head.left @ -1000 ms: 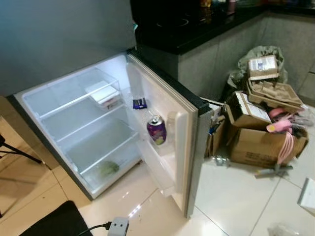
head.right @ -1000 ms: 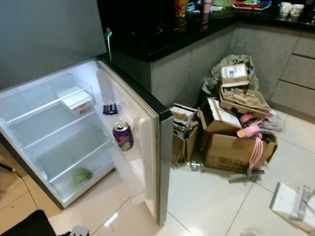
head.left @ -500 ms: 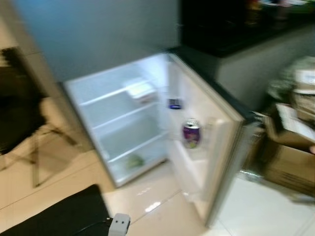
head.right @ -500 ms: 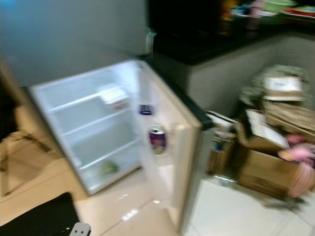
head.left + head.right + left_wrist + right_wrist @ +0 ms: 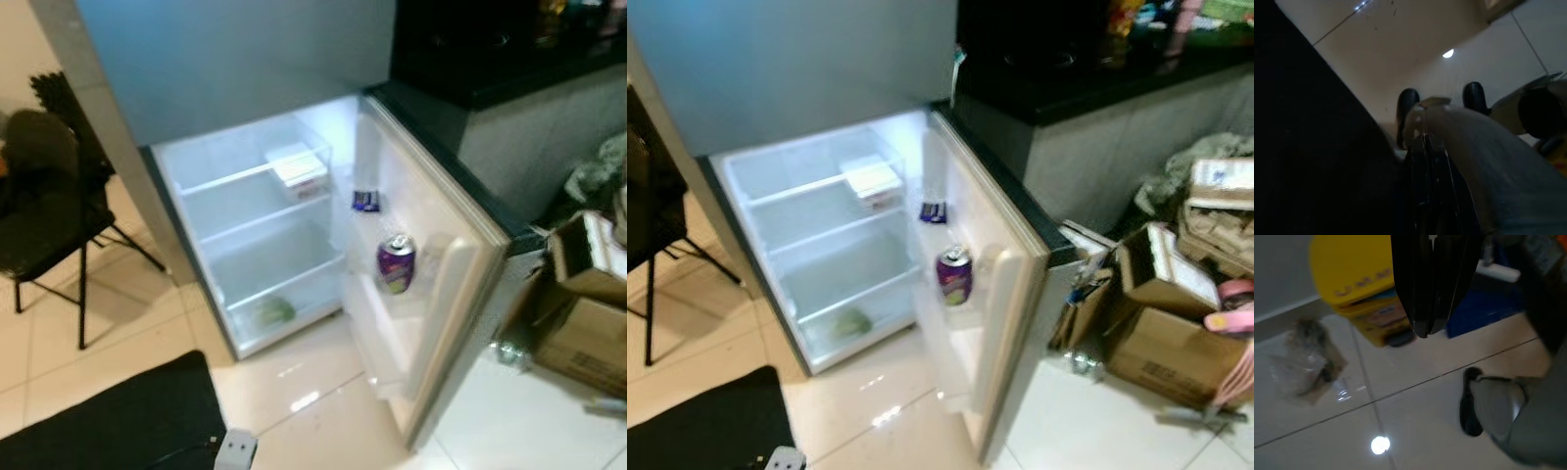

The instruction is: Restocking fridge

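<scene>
The small fridge (image 5: pixel 171 211) stands open, its door (image 5: pixel 446 294) swung out to the right. A purple can (image 5: pixel 396 264) sits on a door shelf, with a dark blue packet (image 5: pixel 365 201) above it. A white box (image 5: pixel 298 168) rests on the top glass shelf and something green (image 5: pixel 274 311) lies at the bottom. My left gripper (image 5: pixel 1424 142) hangs shut over the floor beside a black mat (image 5: pixel 1303 147). My right gripper (image 5: pixel 1423 330) hangs shut and holds nothing, above pale tiles near a yellow container (image 5: pixel 1359 284).
A black chair (image 5: pixel 49 211) stands left of the fridge. A black mat (image 5: pixel 122 421) lies near my feet, and a grey plug is fixed to me. Cardboard boxes (image 5: pixel 1176 343) pile up at the right below a dark counter (image 5: pixel 1097 73). A crumpled plastic bag (image 5: pixel 1308 357) lies on the tiles.
The camera has swung left, so the fridge now sits nearer the middle and the chair has come into view. Nothing in the fridge has moved.
</scene>
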Robot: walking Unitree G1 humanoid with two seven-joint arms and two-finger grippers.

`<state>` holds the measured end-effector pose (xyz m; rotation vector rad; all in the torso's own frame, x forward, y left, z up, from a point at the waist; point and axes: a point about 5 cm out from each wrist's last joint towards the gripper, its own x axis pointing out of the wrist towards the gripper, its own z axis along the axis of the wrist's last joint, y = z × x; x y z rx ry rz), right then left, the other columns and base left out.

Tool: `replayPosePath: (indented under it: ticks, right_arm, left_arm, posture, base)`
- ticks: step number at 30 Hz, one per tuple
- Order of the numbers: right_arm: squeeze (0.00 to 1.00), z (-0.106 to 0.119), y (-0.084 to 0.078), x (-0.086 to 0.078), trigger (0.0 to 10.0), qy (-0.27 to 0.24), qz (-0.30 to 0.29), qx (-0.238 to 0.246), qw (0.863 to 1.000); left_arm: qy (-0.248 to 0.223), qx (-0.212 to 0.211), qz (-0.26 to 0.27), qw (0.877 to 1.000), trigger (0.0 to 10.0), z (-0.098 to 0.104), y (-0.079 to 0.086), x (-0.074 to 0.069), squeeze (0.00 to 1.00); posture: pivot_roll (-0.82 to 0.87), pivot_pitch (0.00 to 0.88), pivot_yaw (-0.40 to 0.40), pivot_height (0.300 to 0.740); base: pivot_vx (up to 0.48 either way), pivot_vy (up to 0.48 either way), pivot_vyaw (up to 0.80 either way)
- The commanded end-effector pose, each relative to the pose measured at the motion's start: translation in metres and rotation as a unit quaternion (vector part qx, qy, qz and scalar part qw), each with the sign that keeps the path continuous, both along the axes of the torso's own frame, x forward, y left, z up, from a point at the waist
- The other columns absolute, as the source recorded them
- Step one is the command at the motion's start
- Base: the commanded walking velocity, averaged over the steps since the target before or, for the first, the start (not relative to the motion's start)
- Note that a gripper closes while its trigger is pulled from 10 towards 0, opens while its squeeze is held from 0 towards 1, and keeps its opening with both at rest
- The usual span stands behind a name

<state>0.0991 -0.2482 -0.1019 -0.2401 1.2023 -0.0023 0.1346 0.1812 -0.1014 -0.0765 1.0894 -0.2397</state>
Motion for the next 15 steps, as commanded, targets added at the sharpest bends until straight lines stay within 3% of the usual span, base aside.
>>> replayPosePath:
  ticks: [1,9,13,15]
  right_arm:
    - [0.0,-0.001,0.003,0.001,10.0,-0.003,-0.011,0.005,1.0]
    - [0.0,0.001,-0.001,0.003,10.0,-0.006,-0.017,-0.013,1.0]
    - [0.0,0.007,-0.016,0.01,10.0,-0.027,-0.068,-0.031,0.997]
    - [0.0,0.015,-0.033,0.018,10.0,-0.064,-0.137,-0.047,0.987]
  left_arm:
    - [0.003,0.007,-0.003,1.0,10.0,0.0,0.001,-0.001,0.0]
    - [0.004,0.007,0.001,1.0,10.0,-0.001,0.002,-0.002,0.0]
    - [0.006,0.008,-0.002,1.0,10.0,-0.001,0.002,-0.004,0.0]
    - [0.006,0.008,-0.002,1.0,10.0,-0.001,0.003,-0.003,0.0]
  posture:
    - [-0.04,0.0,0.015,0.74]
    - [-0.04,0.0,0.013,0.74]
    - [-0.03,0.0,0.007,0.74]
    - [-0.02,0.0,0.004,0.74]
  base:
    - [0.0,0.0,0.0]
    - [0.0,0.0,0.0]
    - [0.0,0.0,0.0]
    - [0.0,0.0,0.0]
